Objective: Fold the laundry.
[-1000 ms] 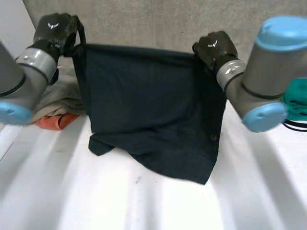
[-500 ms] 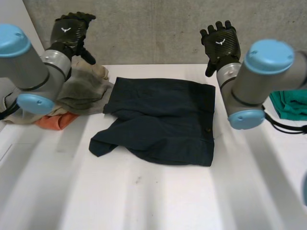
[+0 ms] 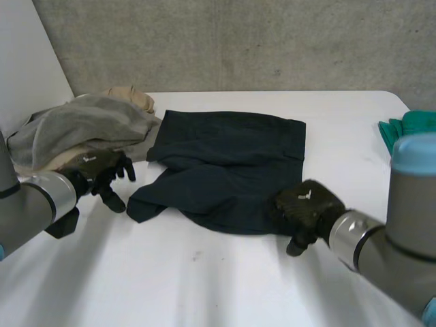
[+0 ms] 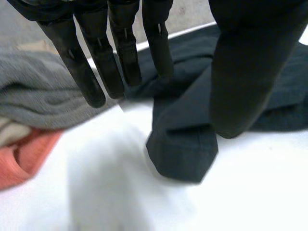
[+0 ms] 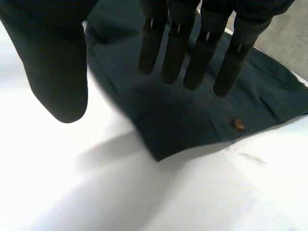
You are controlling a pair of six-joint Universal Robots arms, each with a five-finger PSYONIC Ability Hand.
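A pair of dark navy shorts (image 3: 228, 167) lies spread on the white table (image 3: 204, 286), with its near left corner crumpled and folded under. My left hand (image 3: 102, 174) hovers just left of that corner (image 4: 183, 151), open, with straight fingers (image 4: 98, 62) and the thumb apart, holding nothing. At the shorts' near right corner (image 5: 163, 144) my right hand (image 3: 303, 208) is low over the cloth. It is open too, its fingers (image 5: 192, 53) straight above the fabric by a small brown button (image 5: 237, 124).
A pile of laundry sits at the table's back left: a grey garment (image 3: 82, 129) over a beige one (image 3: 129, 97), with an orange piece (image 4: 19, 154) beneath. A green cloth (image 3: 409, 128) lies at the right edge. A concrete wall runs behind.
A second ago both hands held the shorts up by their top edge. They let go, the shorts dropped flat, and both hands came down to the near corners.
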